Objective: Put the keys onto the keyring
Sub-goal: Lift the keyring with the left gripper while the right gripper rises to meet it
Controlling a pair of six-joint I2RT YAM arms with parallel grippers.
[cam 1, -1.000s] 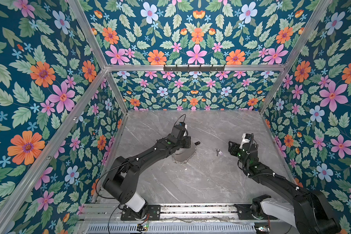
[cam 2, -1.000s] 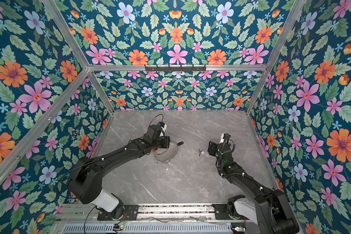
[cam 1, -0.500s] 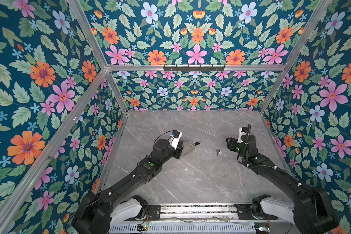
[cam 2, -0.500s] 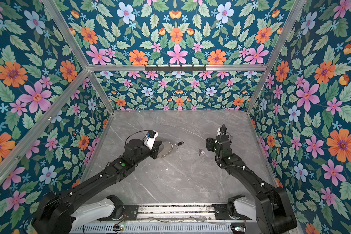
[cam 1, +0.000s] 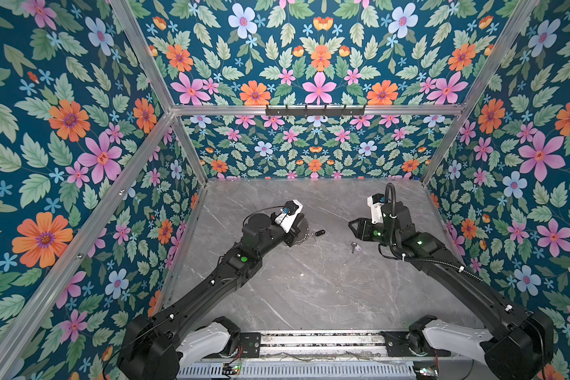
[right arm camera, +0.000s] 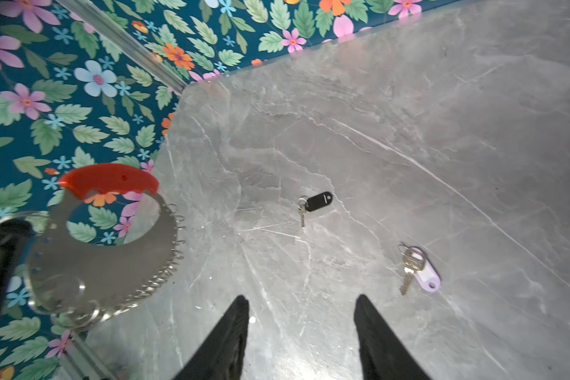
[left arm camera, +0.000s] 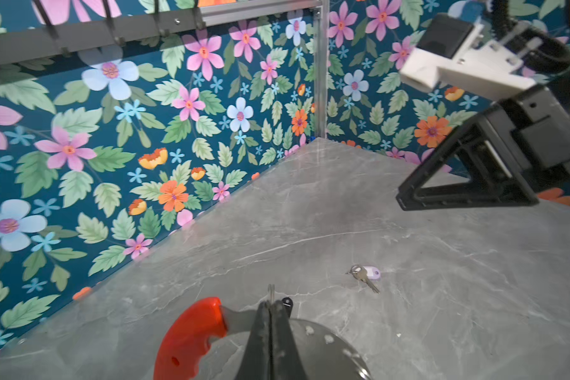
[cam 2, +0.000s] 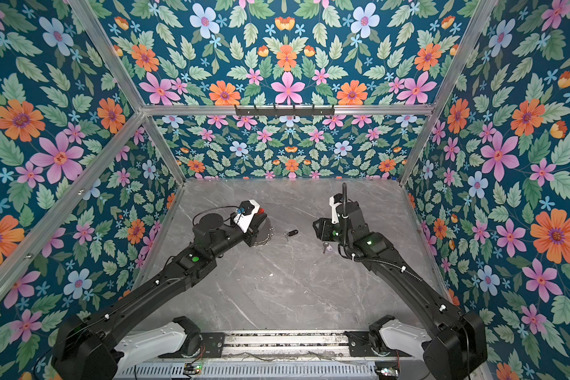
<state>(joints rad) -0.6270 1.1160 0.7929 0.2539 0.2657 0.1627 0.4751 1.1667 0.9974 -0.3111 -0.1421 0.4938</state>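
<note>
My right gripper (right arm camera: 300,297) is half open and holds nothing; it has closed a bit. Nearest, the purple key (right arm camera: 412,266) lies flat on the table (right arm camera: 441,131), close by it. A bit farther left lies the black key (right arm camera: 313,202). Left again, my left gripper (left arm camera: 270,306) is shut tight on the ring (right arm camera: 112,263) and has lifted it up. My right gripper is rising toward the ring, so I think handling the ring comes next.

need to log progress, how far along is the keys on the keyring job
Done: the left end effector is shut on the keyring, beside its red handle. In hand: the right end effector hangs open and empty over the table, near the lavender-tag key. Left: that key and the black-tag key lie loose on the table, neither on the keyring.
</note>
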